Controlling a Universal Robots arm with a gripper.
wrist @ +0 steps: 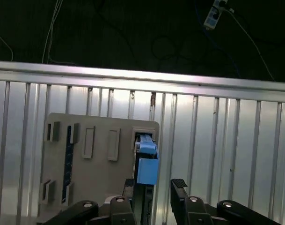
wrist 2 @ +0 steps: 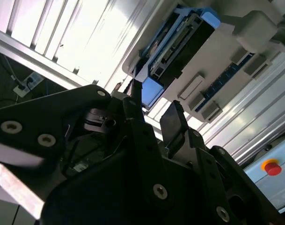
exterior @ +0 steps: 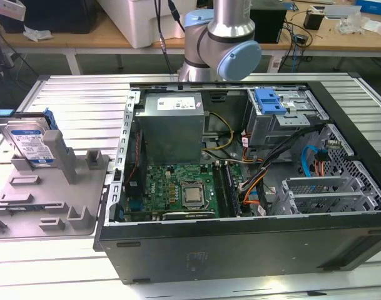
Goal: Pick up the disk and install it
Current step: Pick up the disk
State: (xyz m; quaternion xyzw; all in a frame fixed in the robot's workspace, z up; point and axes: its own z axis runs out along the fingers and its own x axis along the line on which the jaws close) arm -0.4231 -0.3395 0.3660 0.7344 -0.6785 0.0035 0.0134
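Disk: flat rectangular silver hard drive with blue-and-white label and blue plastic carrier (exterior: pixel 29 142), standing on edge, slightly tilted, in a slot of the grey moulded plastic fixture (exterior: pixel 52 209).
Setting: ribbed aluminium table (exterior: pixel 71 87), fixture at the exterior view's left, just beside the open black computer case (exterior: pixel 240 253).
Gripper: black two-finger gripper (wrist: pixel 155 187), fingers (wrist: pixel 179 185) spread, pinching nothing.
Bearing: disk straight ahead of the gripper in both wrist views, apart from the fingertips (untouched in the exterior view).
Axis: thin blue edge turned toward the gripper, lined up with the gap between the fingers, flat faces apparently parallel to the pads.
Progress: pick-up not yet made.
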